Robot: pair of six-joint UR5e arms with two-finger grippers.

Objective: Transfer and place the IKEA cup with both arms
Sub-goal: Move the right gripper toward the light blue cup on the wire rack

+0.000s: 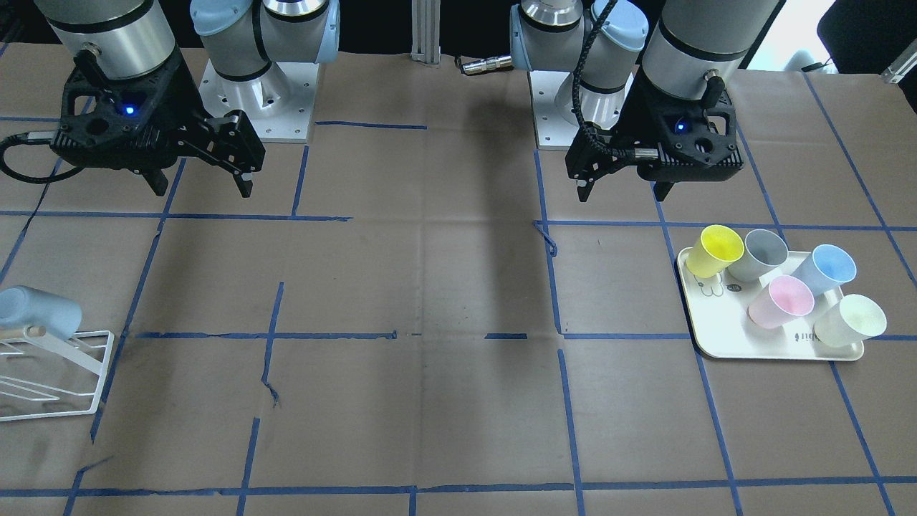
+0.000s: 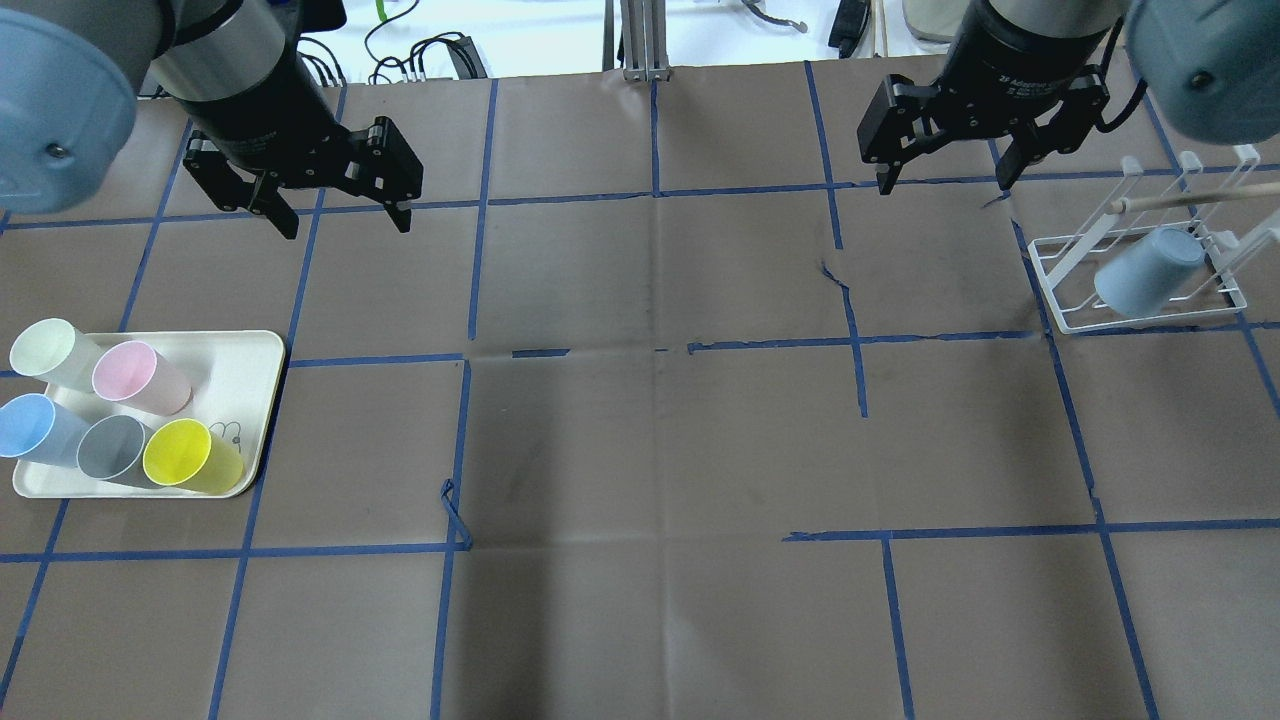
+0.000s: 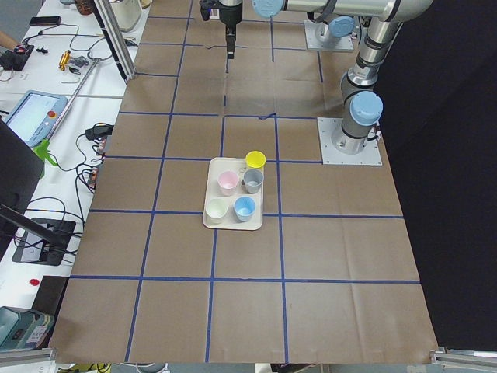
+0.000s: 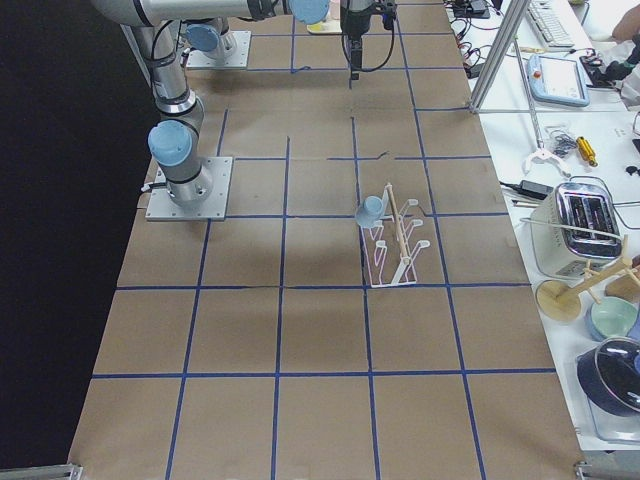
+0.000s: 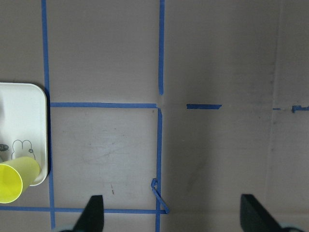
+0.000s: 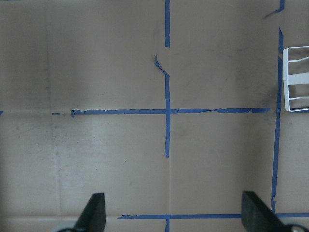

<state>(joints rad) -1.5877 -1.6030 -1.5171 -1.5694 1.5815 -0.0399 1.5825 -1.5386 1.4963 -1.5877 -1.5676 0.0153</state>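
Two black grippers hang above the table, each with its jaws spread wide and nothing between them. The left gripper (image 2: 347,228) is a blocky, angular assembly under a silver cylinder with a light-blue joint cap; in its wrist view only its two dark fingertips (image 5: 94,212) show, at the bottom corners, well apart. The right gripper (image 2: 943,186) matches it, with its fingertips (image 6: 96,210) equally far apart over bare paper.

Near the left gripper, toward the table's left edge, sits a cream tray (image 2: 245,360), a rounded rectangle with a low lip and a small rabbit line drawing on its floor. Five smooth, tapered plastic tumblers stand upright on it, packed close: a blue cup (image 2: 25,425) at the outer edge, just beside a grey cup (image 2: 110,447), then a yellow cup (image 2: 185,455); behind them are a pink cup (image 2: 130,372) and a pale green cup (image 2: 45,350).

Near the right gripper stands a white wire rack (image 1: 75,355) with thin upright posts and a light wooden rod (image 2: 1190,197). A second blue cup (image 2: 1148,270), duller and greyer in tone, sits tilted in the rack with its base upward. Which blue cup the task means cannot be told.

Matte brown paper, creased at its folds, covers the table (image 2: 650,450) under a grid of blue tape (image 2: 655,190) that is torn and curled in places.
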